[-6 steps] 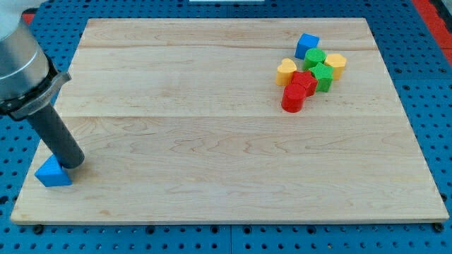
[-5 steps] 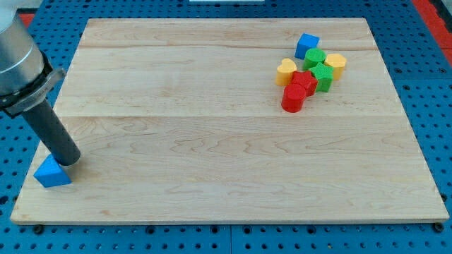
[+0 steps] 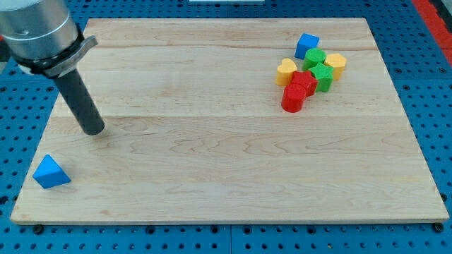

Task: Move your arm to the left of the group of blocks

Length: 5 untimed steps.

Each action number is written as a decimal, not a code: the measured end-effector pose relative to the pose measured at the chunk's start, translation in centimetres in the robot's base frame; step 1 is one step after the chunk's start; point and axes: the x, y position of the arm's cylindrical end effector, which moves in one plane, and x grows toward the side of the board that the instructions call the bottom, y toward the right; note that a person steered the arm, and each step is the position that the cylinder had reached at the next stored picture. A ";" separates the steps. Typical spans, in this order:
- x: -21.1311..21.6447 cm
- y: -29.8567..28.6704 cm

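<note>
A tight group of blocks sits at the view's upper right: a blue cube (image 3: 306,45), a green block (image 3: 315,57), a yellow block (image 3: 335,64), a yellow heart (image 3: 285,70), a green star-like block (image 3: 322,76), a red block (image 3: 304,81) and a red cylinder (image 3: 292,98). My tip (image 3: 93,130) rests on the board at the view's left, far to the left of the group and slightly lower. A lone blue triangle (image 3: 51,172) lies near the bottom left corner, below and left of my tip, apart from it.
The wooden board (image 3: 226,176) lies on a blue pegboard table. The arm's grey body (image 3: 35,28) fills the view's upper left corner above the rod.
My tip has left the blue triangle and moved up and to the right across the board. The triangle and the group of blocks have stayed in place.
</note>
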 end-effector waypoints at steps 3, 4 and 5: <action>-5.3 5.9; -7.1 8.5; -8.1 9.3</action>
